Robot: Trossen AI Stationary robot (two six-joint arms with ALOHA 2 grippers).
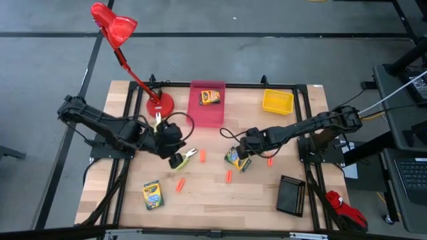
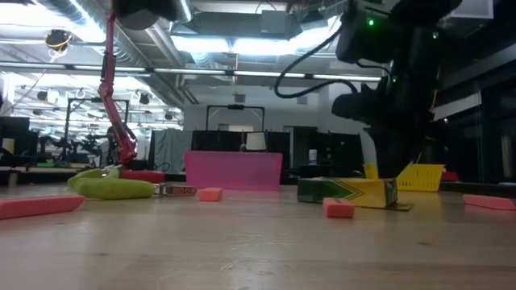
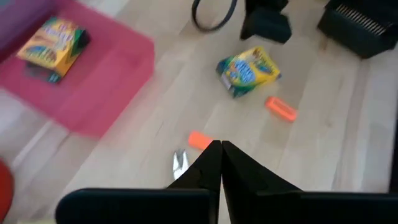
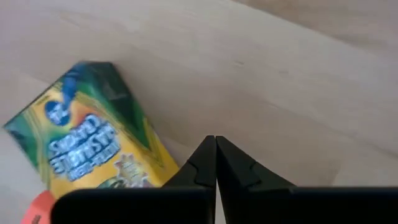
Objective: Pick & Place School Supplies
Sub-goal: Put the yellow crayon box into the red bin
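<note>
Wooden planks make up the surface (image 1: pixel 213 193), framed in black, with a red desk lamp (image 1: pixel 115 27) at about 11 o'clock and a pink bin (image 1: pixel 207 110) at 12 holding one crayon box (image 1: pixel 209 97).

Left end effector (image 1: pixel 175 150) sits left of centre, its fingers pressed together with nothing between them; just beside it lie the pliers (image 1: pixel 185 158), long axis running from 8 to 2 o'clock, lime handles toward the end effector and metal tip toward an orange piece (image 1: pixel 203 155).

Right end effector (image 1: pixel 245 150) is at centre-right, fingers likewise closed on nothing. A second crayon box (image 1: pixel 237 159) lies flat against it on the 7 o'clock side, its long axis tilted roughly from 10 to 4. A third box (image 1: pixel 153 195) rests at 7 o'clock near the front edge, long axis nearly 12 to 6.

Other orange pieces: one (image 1: pixel 229 177) pointing about 12 to 6 below centre, one (image 1: pixel 180 184) slanted 1 to 7, one (image 1: pixel 270 161) just right of the second box.

A yellow bin (image 1: pixel 277 101) sits at 1 o'clock, a black bin (image 1: pixel 291 195) at 4.
</note>
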